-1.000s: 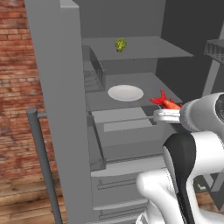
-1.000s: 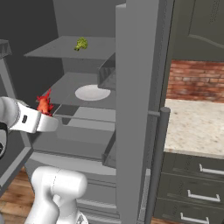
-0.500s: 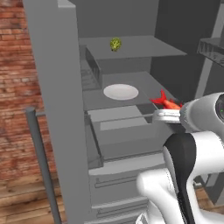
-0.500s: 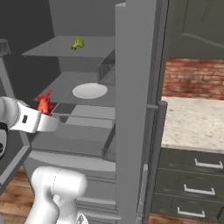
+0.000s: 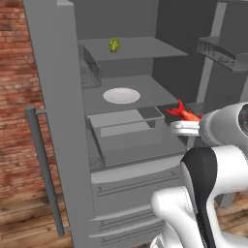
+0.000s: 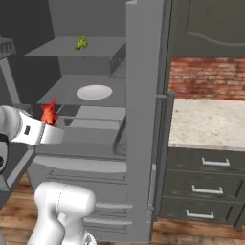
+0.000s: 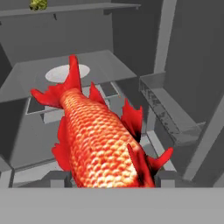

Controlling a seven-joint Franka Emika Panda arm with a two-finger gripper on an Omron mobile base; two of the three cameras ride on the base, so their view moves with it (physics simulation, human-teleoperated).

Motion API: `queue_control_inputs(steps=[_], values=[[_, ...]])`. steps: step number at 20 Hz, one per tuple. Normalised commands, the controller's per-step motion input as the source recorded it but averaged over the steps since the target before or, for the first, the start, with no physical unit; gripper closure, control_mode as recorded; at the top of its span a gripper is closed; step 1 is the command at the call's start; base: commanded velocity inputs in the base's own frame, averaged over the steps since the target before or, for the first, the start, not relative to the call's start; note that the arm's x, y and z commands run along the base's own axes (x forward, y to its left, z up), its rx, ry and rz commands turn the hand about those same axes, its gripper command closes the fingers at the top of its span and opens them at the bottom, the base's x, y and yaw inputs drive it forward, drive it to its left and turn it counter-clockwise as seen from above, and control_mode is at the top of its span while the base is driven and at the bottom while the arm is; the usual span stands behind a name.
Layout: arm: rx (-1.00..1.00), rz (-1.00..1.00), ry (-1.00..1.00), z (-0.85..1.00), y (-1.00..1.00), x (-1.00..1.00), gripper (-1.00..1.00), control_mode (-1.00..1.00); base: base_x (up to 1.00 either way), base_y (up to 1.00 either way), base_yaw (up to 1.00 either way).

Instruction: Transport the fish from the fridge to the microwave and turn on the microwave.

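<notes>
Left base view, left to right: your fridge [image 5: 58, 97] stood open at left; a white plate [image 5: 121, 95] lay on its middle shelf; at right of centre your pincer [image 5: 186, 127] gripped the fish [image 5: 183, 113], jaws closed around its body, tail toward the shelves.

The red-orange fish [image 7: 103, 144] lies lengthwise in the pincer [image 7: 111, 178], tail toward the white plate [image 7: 65, 72] on the fridge [image 7: 109, 61] shelf.

fish [image 7: 103, 144] lies between the tool's fingertips; head cut off.
</notes>
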Motion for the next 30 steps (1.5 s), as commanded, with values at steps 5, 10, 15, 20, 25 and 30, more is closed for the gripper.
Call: queue_control_inputs(steps=[5,10,15,20,25,30], values=[[0.0,0.0,0.0,0.0,0.0,0.0,1.0,1.0,-0.38,0.0,-0.23],[0.0,0.0,0.0,0.0,0.0,0.0,1.0,1.0,-0.38,0.0,-0.24],[0.0,0.0,0.0,0.0,0.0,0.0,1.0,1.0,-0.39,0.0,-0.26],[0.0,0.0,0.0,0.0,0.0,0.0,1.0,1.0,-0.37,0.0,-0.29],[0.0,0.0,0.0,0.0,0.0,0.0,1.0,1.0,-0.36,0.0,-0.33],[0.0,0.0,0.0,0.0,0.0,0.0,1.0,1.0,-0.45,0.0,-0.36]])
